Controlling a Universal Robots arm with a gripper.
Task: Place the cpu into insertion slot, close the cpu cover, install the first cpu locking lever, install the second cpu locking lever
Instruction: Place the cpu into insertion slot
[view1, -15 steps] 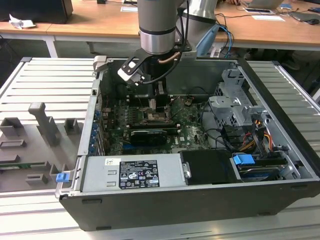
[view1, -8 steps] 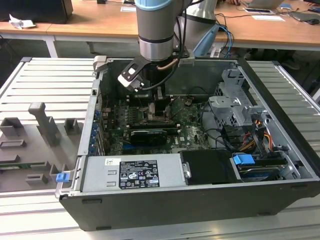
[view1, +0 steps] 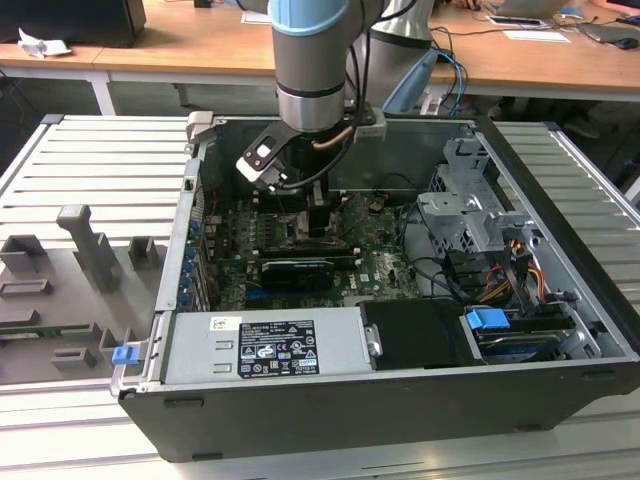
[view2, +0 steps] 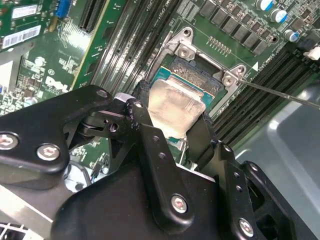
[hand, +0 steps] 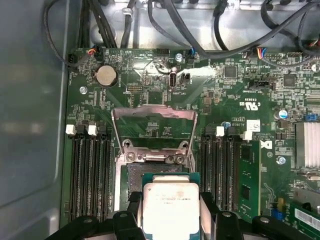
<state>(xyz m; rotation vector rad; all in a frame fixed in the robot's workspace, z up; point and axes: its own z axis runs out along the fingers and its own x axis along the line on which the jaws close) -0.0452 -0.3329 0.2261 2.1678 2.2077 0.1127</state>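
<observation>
Exterior view: the arm's gripper (view1: 318, 222) reaches down inside an open computer case (view1: 400, 420) lying on a slatted grey desk (view1: 90, 160), low over the green motherboard (view1: 385, 255). Second wrist view: the two black fingers (view2: 145, 127) pinch the cpu (view2: 175, 112) by opposite edges, silver top upward; the chip sits over the near part of the insertion slot (view2: 200, 76), whose dark contact field and silver rim show beyond it; whether chip and socket touch cannot be told; a thin metal rod (view2: 280, 93), probably a locking lever, stands free of the socket. First wrist view: the cpu (hand: 171, 207) is gripped between the fingers (hand: 131, 207) just short of the insertion slot (hand: 150, 170); the cpu cover (hand: 152, 108) is swung up and open behind the socket, with memory slots (hand: 90, 170) either side. Judgement: step one, placing the chip, is in hand; cover and levers are undone. Seating calls for the chip level, square to the rim and centred before release
</observation>
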